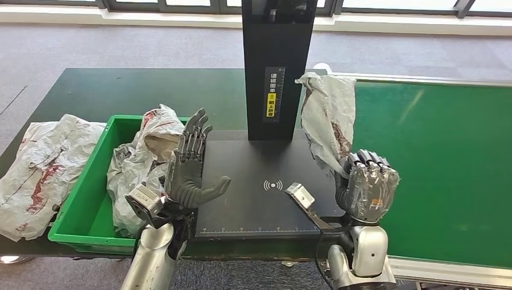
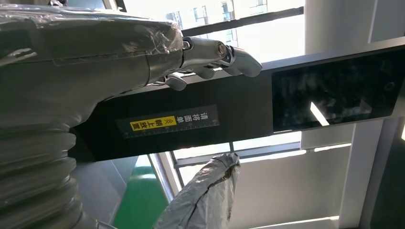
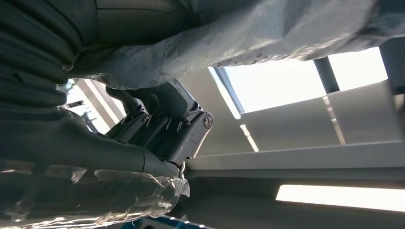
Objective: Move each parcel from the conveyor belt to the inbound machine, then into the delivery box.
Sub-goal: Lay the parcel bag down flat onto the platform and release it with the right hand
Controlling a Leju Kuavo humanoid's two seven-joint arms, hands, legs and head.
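My right hand [image 1: 366,184] grips the lower end of a grey plastic parcel [image 1: 327,116] with dark red marks. The parcel stands upright above the right edge of the black inbound machine platform [image 1: 253,199], beside its black column [image 1: 276,66]. That same parcel [image 3: 267,33] lies across my right hand [image 3: 162,129] in the right wrist view. My left hand [image 1: 190,166] is raised over the platform's left edge with its fingers spread upward and nothing in it. In the left wrist view the parcel [image 2: 205,195] hangs below the column's yellow label [image 2: 167,122], apart from my left hand [image 2: 210,52].
A green delivery box [image 1: 90,199] at the left holds other grey parcels [image 1: 142,163]. Another parcel [image 1: 42,169] lies on the dark table left of the box. The green conveyor belt [image 1: 447,163] stretches along the right side.
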